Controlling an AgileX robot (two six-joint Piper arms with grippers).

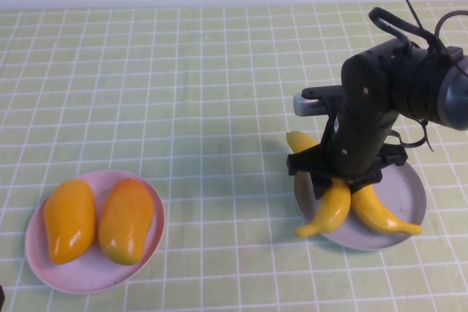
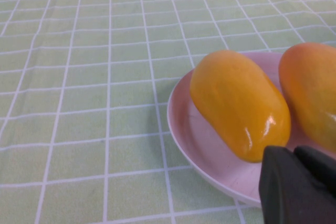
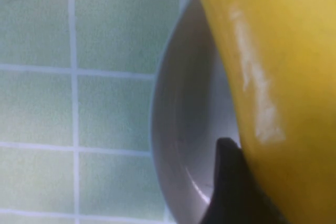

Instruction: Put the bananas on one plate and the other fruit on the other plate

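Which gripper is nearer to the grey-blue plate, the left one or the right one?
Right. The right gripper is directly over the grey-blue plate at the bananas. The left gripper is far away, beside the pink plate.

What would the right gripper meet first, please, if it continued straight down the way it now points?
The right gripper is low over the grey-blue plate, so likely that plate; depth is unclear. The left gripper sits by the pink plate.

Raised overview; two close wrist views
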